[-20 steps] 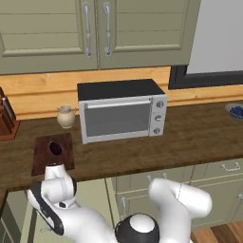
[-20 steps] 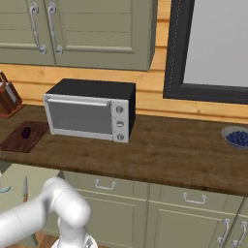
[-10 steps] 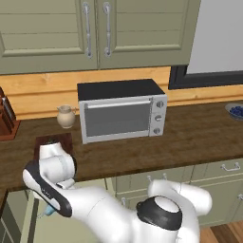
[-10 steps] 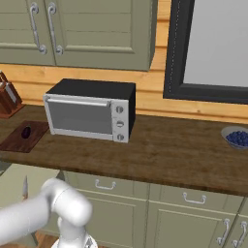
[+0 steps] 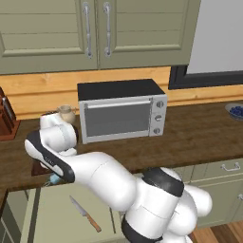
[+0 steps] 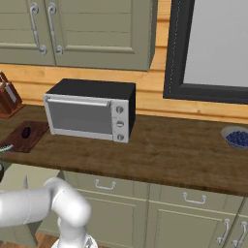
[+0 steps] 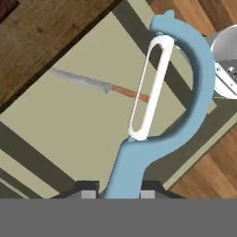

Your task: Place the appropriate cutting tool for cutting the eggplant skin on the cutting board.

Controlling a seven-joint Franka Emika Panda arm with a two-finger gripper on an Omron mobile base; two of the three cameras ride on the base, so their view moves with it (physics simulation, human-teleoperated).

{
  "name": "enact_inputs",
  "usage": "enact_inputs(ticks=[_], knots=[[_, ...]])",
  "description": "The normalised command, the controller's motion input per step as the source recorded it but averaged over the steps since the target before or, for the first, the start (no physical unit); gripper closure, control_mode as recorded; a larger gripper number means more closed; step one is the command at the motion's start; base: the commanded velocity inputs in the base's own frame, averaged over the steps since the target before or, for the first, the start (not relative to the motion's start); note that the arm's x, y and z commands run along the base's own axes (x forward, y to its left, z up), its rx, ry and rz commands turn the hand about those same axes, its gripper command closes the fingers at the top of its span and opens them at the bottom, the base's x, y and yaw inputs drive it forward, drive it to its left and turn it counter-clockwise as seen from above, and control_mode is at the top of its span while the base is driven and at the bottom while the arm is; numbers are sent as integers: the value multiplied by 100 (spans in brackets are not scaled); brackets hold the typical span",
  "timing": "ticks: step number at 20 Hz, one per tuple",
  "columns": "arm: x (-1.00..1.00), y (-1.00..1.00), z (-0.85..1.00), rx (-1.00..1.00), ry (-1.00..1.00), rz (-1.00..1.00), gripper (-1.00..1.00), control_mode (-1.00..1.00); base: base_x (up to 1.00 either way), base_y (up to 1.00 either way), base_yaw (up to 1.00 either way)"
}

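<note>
In the hand view the fingers are pinching narrowly on the handle of the light blue peeler, which is rising between them with its pale head up. The peeler is hanging over the open drawer, where the knife is lying, near the table edge below the cutting board carrying the eggplant.

Domestic kitchen, rendered. Sage-green wall cabinets with metal bar handles hang above a dark wooden countertop; matching base cabinets sit beneath it. A black-and-steel toaster oven, a knife block and a bowl of blueberries stand on the counter, below a dark-framed window.
</note>
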Motion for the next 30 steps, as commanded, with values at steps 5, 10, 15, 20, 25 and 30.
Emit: enact_inputs(ticks=[5, 10, 15, 20, 25, 30], knots=[[85, -14, 10, -10, -2, 0, 100, -100, 0, 0, 0], [46, 1, -40, -3, -1, 0, 100, -100, 0, 0, 0], [56, 0, -12, 0, 0, 0, 100, -100, 0, 0, 0], [38, 4, -20, 0, -1, 0, 100, -100, 0, 0, 0], [41, 6, -28, 0, 0, 0, 100, -100, 0, 0, 0], [44, 10, -30, 0, 0, 0, 100, -100, 0, 0, 0]])
